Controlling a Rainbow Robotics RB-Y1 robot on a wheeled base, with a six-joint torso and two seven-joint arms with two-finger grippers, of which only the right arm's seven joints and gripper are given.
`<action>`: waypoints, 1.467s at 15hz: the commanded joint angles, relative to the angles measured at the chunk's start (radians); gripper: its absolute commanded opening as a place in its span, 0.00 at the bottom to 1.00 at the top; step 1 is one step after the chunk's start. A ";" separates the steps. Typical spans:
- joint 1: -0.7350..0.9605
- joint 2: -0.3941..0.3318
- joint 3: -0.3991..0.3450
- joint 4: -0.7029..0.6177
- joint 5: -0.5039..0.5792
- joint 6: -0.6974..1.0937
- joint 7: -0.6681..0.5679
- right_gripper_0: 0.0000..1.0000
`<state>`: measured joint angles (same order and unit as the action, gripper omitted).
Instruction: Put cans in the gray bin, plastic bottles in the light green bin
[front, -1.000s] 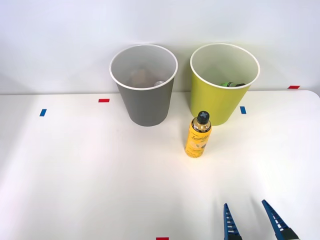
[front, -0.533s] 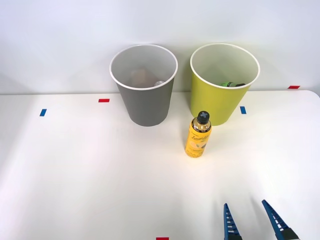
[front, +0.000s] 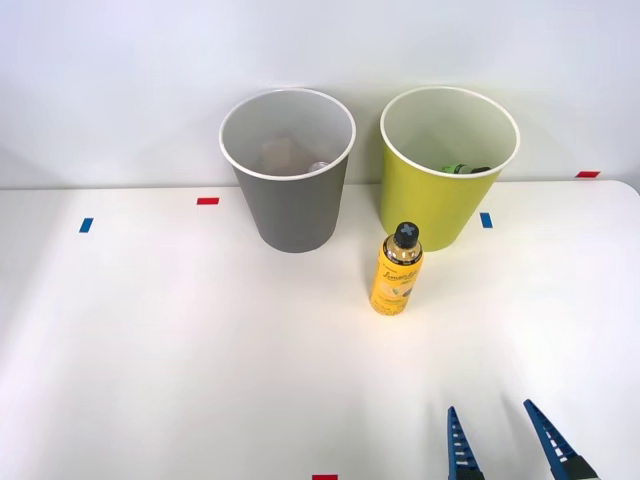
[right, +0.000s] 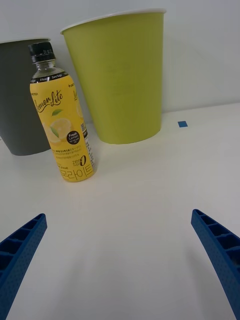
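White table (front: 180, 350), far edge against a pale wall. Two round tapered wastebaskets stand side by side at the far side, apart from each other: the gray bin with white rim (front: 290, 205) on the left, the yellow-green bin with white rim (front: 432, 205) on the right. Inside the gray bin, a pale brownish shape and a small shiny object (front: 318, 166) lie low against the wall; too dim to identify. Inside the yellow-green bin, a green bottle with a black cap (front: 465, 169) lies on its side, just visible over the near rim. Standing upright on the table just near of the yellow-green bin, toward its left side, is a slim yellow plastic drink bottle with black cap and lemon label (front: 397, 270), not touching either bin. The right gripper (front: 504, 440) sits at the near right edge, well apart from the yellow bottle, its blue ribbed fingers (right: 217, 245) spread wide and holding nothing. Small red and blue tape marks dot the tabletop.
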<state>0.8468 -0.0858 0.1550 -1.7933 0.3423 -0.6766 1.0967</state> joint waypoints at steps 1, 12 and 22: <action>0.000 0.000 0.000 0.000 0.000 0.000 0.000 1.00; 0.000 0.000 0.000 0.000 0.000 0.000 0.000 1.00; 0.000 0.000 0.000 0.000 0.000 0.000 0.000 1.00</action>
<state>0.8468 -0.0859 0.1549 -1.7933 0.3421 -0.6766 1.0968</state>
